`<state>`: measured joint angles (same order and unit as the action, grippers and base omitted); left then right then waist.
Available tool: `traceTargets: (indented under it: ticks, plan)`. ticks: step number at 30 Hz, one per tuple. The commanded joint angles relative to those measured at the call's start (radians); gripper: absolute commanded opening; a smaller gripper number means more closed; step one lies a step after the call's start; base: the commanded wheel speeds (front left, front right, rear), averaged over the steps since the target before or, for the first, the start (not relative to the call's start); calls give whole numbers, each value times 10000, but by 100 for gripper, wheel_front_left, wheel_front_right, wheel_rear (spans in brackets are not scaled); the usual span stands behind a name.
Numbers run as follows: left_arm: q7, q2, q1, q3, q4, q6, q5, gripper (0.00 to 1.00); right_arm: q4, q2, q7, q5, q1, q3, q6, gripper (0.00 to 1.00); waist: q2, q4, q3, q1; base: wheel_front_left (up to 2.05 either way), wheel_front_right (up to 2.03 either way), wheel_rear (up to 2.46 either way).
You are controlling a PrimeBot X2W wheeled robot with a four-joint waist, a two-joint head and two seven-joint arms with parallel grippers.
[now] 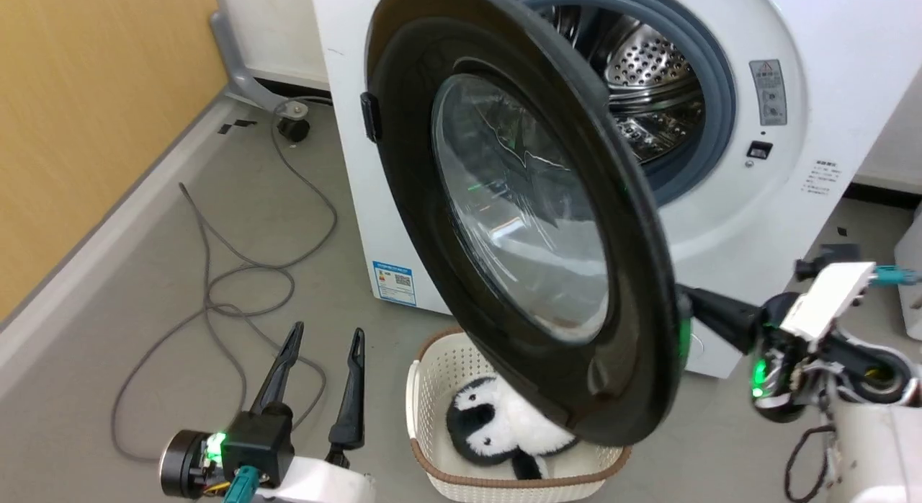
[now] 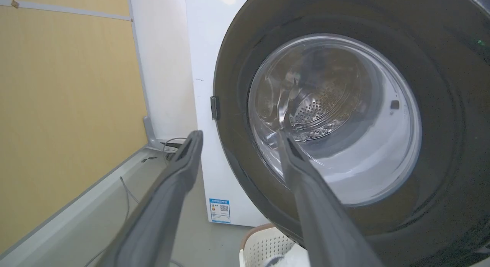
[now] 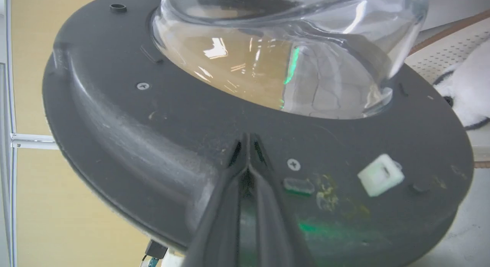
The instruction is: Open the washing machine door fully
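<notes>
Just one washing machine door (image 1: 518, 215), ajar.

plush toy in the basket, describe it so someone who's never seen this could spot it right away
Find the big white washing machine; below its open black door, a white perforated basket with a brown rim stands on the grey floor. The plush toy lies inside it, the only fluffy black-and-white thing among hard plastic and metal.

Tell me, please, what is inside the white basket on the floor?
A black-and-white plush toy lies in the basket. The washing machine door hides the basket's right side, so anything else there cannot be seen.
</notes>
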<state>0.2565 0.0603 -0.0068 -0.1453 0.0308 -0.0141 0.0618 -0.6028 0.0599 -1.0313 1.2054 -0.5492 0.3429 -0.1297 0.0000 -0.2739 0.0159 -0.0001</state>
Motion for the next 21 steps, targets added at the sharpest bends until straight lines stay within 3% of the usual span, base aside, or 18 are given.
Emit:
traceTargets:
  ticks: [1, 21]
  plan:
    - [53, 57, 148, 48, 39, 89, -61, 100, 187, -94, 147, 410, 333, -431, -10, 0, 0, -55, 58, 1, 0, 0, 0]
    - [53, -40, 495, -31, 359, 297, 117, 100, 2224, -96, 2301, 3349, 2445, -4616, -10, 0, 0, -578, 131, 1, 0, 0, 0]
